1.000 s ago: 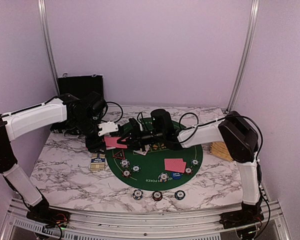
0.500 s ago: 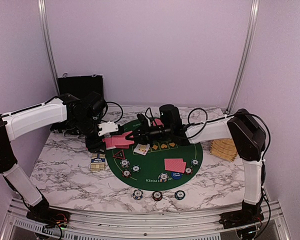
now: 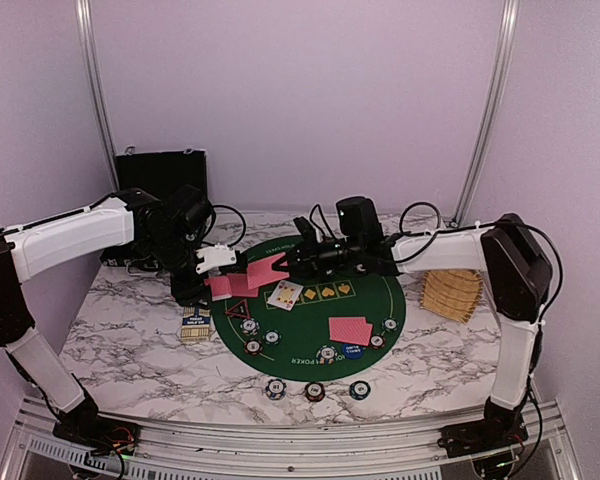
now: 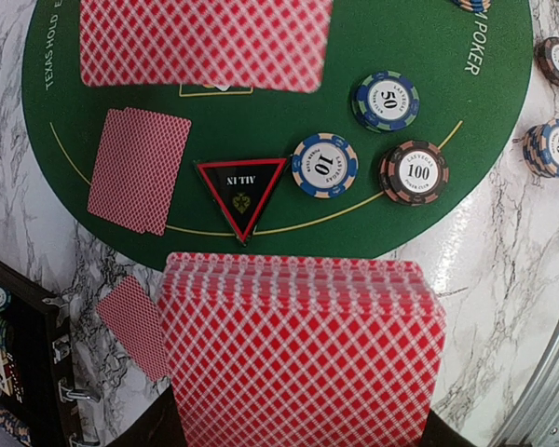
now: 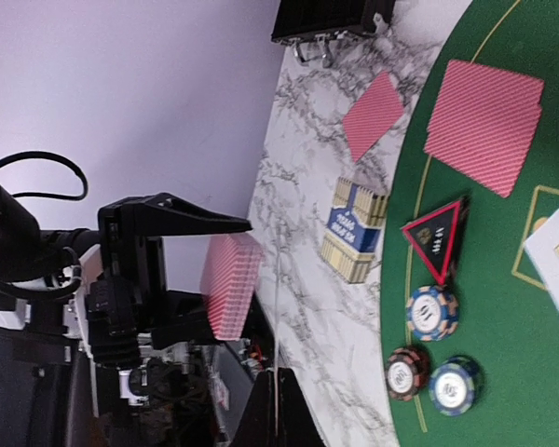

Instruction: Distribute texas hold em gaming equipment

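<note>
A: Who has the deck?
B: The left jaws, clamped on the stack of red-backed cards (image 3: 225,285). They hold it above the marble desk (image 3: 130,340), at the left rim of the round green felt mat (image 3: 300,328)

A: And the right jaws?
B: Closed on a single red-backed card (image 3: 268,268), held up over the mat just beside the stack. I cannot tell whether the two touch

A: What lies on the felt?
B: A face-up card (image 3: 285,294) near the middle. A face-down pair (image 3: 350,330) sits towards the front right, with a blue button disc (image 3: 352,350) just beside it. Another face-down pair (image 4: 138,169) lies beside the ALL IN triangle (image 4: 241,191). Next to the triangle are the 10 chip (image 4: 324,165), 50 chip (image 4: 386,101) and 100 chip (image 4: 415,171)

A: Off the felt?
B: Three chip stacks (image 3: 314,390) sit in a row on the marble by the near edge. There is also a card box (image 3: 195,323) just left of the mat, and a lone face-down card (image 4: 135,326) near the black case (image 3: 160,170). A tan slatted wooden piece (image 3: 452,292) sits to the right
</note>
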`<state>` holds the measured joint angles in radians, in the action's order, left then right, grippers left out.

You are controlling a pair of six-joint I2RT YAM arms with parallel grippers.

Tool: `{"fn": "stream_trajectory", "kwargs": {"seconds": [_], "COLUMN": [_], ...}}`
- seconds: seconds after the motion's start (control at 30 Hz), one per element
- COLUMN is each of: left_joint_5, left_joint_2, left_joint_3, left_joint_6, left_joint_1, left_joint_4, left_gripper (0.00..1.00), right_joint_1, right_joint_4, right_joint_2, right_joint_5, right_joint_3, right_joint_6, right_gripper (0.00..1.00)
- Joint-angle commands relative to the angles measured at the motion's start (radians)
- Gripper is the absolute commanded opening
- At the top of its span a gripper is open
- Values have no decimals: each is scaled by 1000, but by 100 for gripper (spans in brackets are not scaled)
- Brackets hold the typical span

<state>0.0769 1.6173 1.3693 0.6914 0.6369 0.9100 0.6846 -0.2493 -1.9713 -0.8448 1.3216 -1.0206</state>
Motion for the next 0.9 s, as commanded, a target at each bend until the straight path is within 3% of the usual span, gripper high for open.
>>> {"fn": "stream_trajectory", "kwargs": {"seconds": [0.0, 0.2, 0.37, 0.53, 0.67, 0.87], "left_joint_5": [-8, -15, -20, -21, -20, -23], "left_joint_2": [-28, -37, -39, -46, -49, -52], "left_joint_3": [-13, -21, -25, -27, -27, -22], "left_joint_6": [-1, 2, 0, 0, 0, 2], "left_joint_1": [-3, -3, -5, -5, -5, -6], "left_joint_4": [-3, -3, -3, -3, -3, -2], "left_gripper": [0, 0, 0, 0, 0, 0], "right_joint_1": [-24, -4, 72, 155, 192, 216], "right_joint_4": [438, 825, 939, 1019, 1004, 945], "right_joint_2": [29, -29, -104, -236, -298, -337], "right_joint_5": [178, 601, 1010, 1323, 1485, 1556], "right_joint_3": [187, 403, 537, 667, 692, 679], "right_joint_6": [336, 657, 846, 991, 1087, 1151], "right_gripper": [0, 0, 0, 0, 0, 0]}}
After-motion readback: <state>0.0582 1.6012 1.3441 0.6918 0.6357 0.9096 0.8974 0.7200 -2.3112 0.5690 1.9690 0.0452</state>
